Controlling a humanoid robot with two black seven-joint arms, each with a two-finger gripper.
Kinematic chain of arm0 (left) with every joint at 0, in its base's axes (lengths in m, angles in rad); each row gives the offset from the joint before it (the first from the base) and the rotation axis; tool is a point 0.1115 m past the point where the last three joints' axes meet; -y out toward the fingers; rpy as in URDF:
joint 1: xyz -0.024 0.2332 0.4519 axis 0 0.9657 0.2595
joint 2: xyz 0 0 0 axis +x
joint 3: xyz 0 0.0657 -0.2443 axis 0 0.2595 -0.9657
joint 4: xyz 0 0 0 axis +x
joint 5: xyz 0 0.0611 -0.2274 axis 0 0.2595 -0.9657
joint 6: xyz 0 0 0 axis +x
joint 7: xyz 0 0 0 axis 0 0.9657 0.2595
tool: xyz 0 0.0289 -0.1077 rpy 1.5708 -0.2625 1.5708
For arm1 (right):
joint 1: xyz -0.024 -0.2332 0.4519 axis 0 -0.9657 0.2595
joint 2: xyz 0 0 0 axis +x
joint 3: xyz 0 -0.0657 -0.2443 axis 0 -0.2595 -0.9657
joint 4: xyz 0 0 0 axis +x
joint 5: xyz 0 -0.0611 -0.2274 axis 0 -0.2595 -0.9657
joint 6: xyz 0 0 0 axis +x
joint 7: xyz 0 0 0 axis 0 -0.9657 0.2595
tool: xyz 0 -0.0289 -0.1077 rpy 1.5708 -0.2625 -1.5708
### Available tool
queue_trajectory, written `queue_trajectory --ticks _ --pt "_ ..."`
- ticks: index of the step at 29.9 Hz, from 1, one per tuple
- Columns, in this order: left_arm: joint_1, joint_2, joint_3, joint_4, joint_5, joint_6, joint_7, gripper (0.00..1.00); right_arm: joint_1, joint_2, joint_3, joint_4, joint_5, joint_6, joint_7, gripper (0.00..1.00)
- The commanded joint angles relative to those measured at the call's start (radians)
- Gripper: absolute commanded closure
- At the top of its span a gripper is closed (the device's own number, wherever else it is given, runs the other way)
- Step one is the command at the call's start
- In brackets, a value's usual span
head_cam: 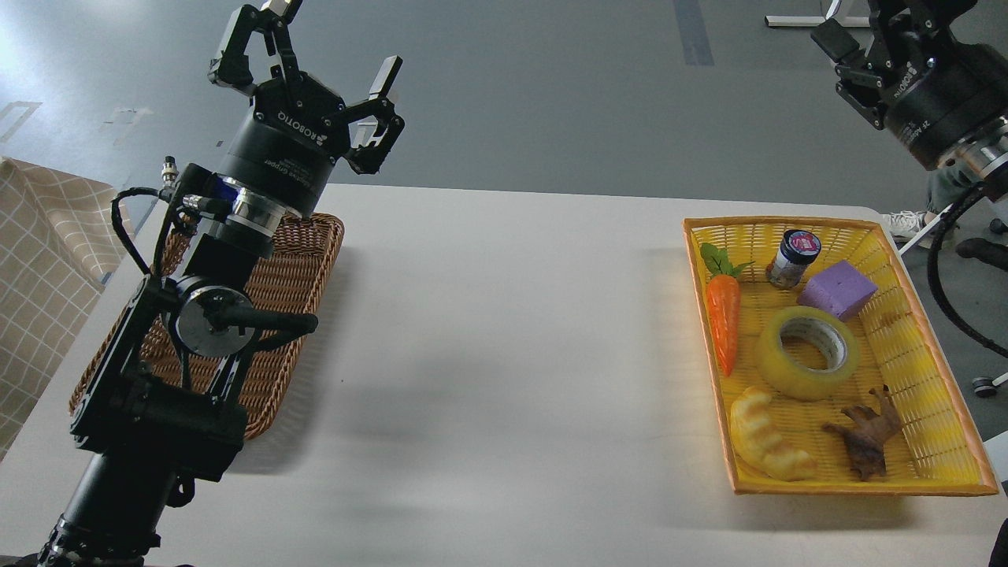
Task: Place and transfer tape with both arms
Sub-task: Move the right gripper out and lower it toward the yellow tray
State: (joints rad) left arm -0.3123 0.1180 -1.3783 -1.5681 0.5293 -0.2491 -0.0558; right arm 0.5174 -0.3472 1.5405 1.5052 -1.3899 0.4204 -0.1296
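The tape point(787, 376), a thick glossy yellow roll with a pale core, lies flat in the middle of the yellow basket point(776, 224) at the table's right side. My right gripper point(882, 20) is high at the top right corner, beyond the basket's far edge and well above the tape. One finger stands splayed wide and the other is cut off by the frame edge. It holds nothing. My left gripper point(327, 43) is open and empty, raised above the far end of the brown wicker basket point(303, 260) at the left.
In the yellow basket, around the tape, lie an orange carrot toy point(723, 319), a small jar point(794, 258), a purple block point(837, 289), a yellow croissant toy point(760, 437) and a brown figure point(866, 433). A checked cloth point(39, 260) hangs beside the table at the left.
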Motion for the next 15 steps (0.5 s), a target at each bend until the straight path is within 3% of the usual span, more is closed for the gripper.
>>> queue_trajectory --ticks 1,15 --pt "0.004 0.006 -0.001 -0.004 0.0 0.001 -0.001 0.02 -0.039 -0.016 -0.002 -0.002 -0.179 -0.006 -0.005 0.0" --pt "0.016 0.008 0.002 -0.013 0.001 0.001 -0.004 0.02 -0.059 -0.012 0.076 0.05 -0.147 -0.016 0.002 0.0"
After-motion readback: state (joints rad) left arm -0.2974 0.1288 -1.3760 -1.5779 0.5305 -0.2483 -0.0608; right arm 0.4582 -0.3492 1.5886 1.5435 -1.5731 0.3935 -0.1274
